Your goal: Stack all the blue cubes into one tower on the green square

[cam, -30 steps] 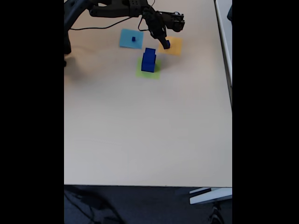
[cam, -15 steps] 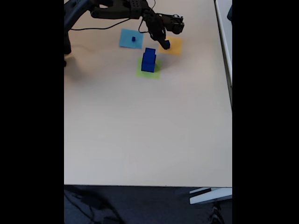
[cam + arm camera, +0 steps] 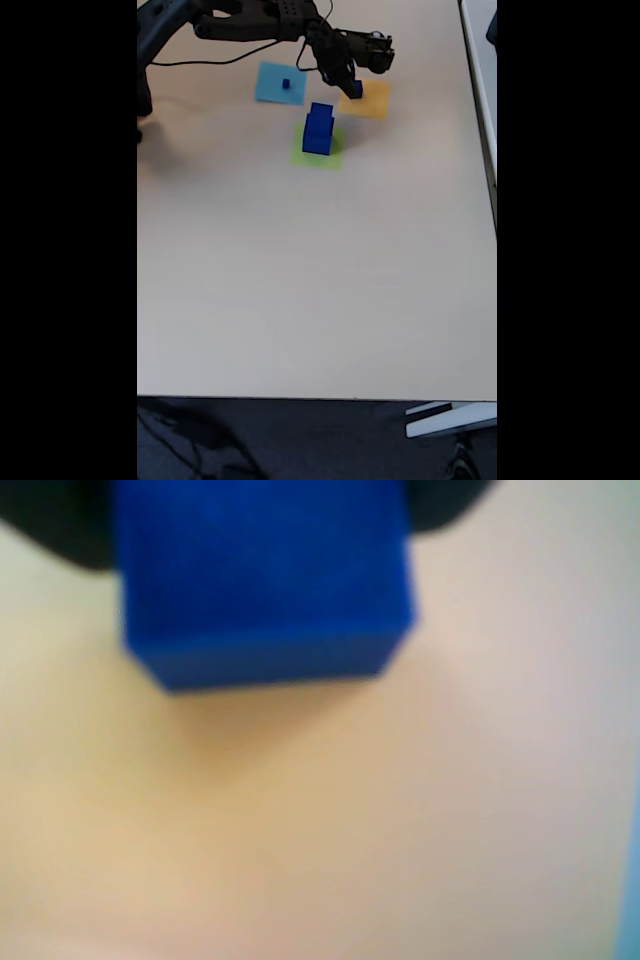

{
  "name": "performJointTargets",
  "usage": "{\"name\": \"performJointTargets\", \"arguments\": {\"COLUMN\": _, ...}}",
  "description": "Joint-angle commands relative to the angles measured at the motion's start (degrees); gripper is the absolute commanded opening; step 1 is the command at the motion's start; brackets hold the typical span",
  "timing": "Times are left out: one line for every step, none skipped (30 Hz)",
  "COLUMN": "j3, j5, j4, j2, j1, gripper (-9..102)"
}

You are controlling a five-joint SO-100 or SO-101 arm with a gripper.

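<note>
Bare bench (image 3: 300, 290) in foreground. Further back, two blue cubes (image 3: 319, 130) stacked on green square (image 3: 318, 150). Just behind on right, orange square (image 3: 370, 98); gripper (image 3: 352, 91) above its left edge, jaws closed on blue cube (image 3: 262, 575), still resting on the orange square. Far left, tiny blue cube (image 3: 285, 84) on light-blue square (image 3: 272, 82).

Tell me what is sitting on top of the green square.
In the fixed view, a tower of blue cubes, apparently two stacked, stands on the green square. The patch's edges show around the base; the part under the tower is hidden.
</note>
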Motion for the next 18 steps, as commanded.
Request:
{"name": "performJointTargets", "arguments": {"j3": -1.3, "j5": 1.3, "j4": -1.1, "j2": 3.1, "j1": 0.1, "gripper": 5}}
{"name": "performJointTargets", "arguments": {"j3": -0.9, "j5": 1.4, "j4": -0.7, "j2": 3.9, "j1": 0.0, "gripper": 5}}
{"name": "performJointTargets", "arguments": {"j3": -0.6, "j5": 1.4, "j4": -0.2, "j2": 4.7, "j1": -0.1, "gripper": 5}}
{"name": "performJointTargets", "arguments": {"j3": -0.9, "j5": 1.4, "j4": 1.1, "j2": 5.6, "j1": -0.1, "gripper": 5}}
{"name": "performJointTargets", "arguments": {"j3": -1.8, "j5": 1.4, "j4": 3.1, "j2": 6.2, "j1": -0.1, "gripper": 5}}
{"name": "performJointTargets", "arguments": {"j3": -3.5, "j5": 1.1, "j4": 5.5, "j2": 6.6, "j1": 0.0, "gripper": 5}}
{"name": "performJointTargets", "arguments": {"j3": -5.7, "j5": 0.6, "j4": 8.2, "j2": 6.7, "j1": 0.3, "gripper": 5}}
{"name": "performJointTargets", "arguments": {"j3": -8.0, "j5": 0.0, "j4": 10.8, "j2": 6.8, "j1": 0.4, "gripper": 5}}
{"name": "performJointTargets", "arguments": {"j3": -10.5, "j5": -0.9, "j4": 13.3, "j2": 6.8, "j1": 0.8, "gripper": 5}}
{"name": "performJointTargets", "arguments": {"j3": -12.8, "j5": -1.6, "j4": 15.6, "j2": 6.8, "j1": 1.1, "gripper": 5}}
{"name": "performJointTargets", "arguments": {"j3": -15.0, "j5": -2.5, "j4": 17.6, "j2": 6.8, "j1": 1.4, "gripper": 5}}
{"name": "performJointTargets", "arguments": {"j3": -16.7, "j5": -3.4, "j4": 19.2, "j2": 7.0, "j1": 1.7, "gripper": 5}}
{"name": "performJointTargets", "arguments": {"j3": -18.2, "j5": -4.3, "j4": 20.5, "j2": 7.3, "j1": 2.0, "gripper": 5}}
{"name": "performJointTargets", "arguments": {"j3": -18.7, "j5": -5.1, "j4": 21.3, "j2": 8.0, "j1": 2.4, "gripper": 5}}
{"name": "performJointTargets", "arguments": {"j3": -19.1, "j5": -5.9, "j4": 21.9, "j2": 8.6, "j1": 2.6, "gripper": 5}}
{"name": "performJointTargets", "arguments": {"j3": -19.8, "j5": -6.6, "j4": 22.6, "j2": 9.0, "j1": 3.0, "gripper": 5}}
{"name": "performJointTargets", "arguments": {"j3": -20.6, "j5": -7.2, "j4": 23.4, "j2": 9.3, "j1": 3.3, "gripper": 5}}
{"name": "performJointTargets", "arguments": {"j3": -21.2, "j5": -7.7, "j4": 24.3, "j2": 9.8, "j1": 3.4, "gripper": 4}}
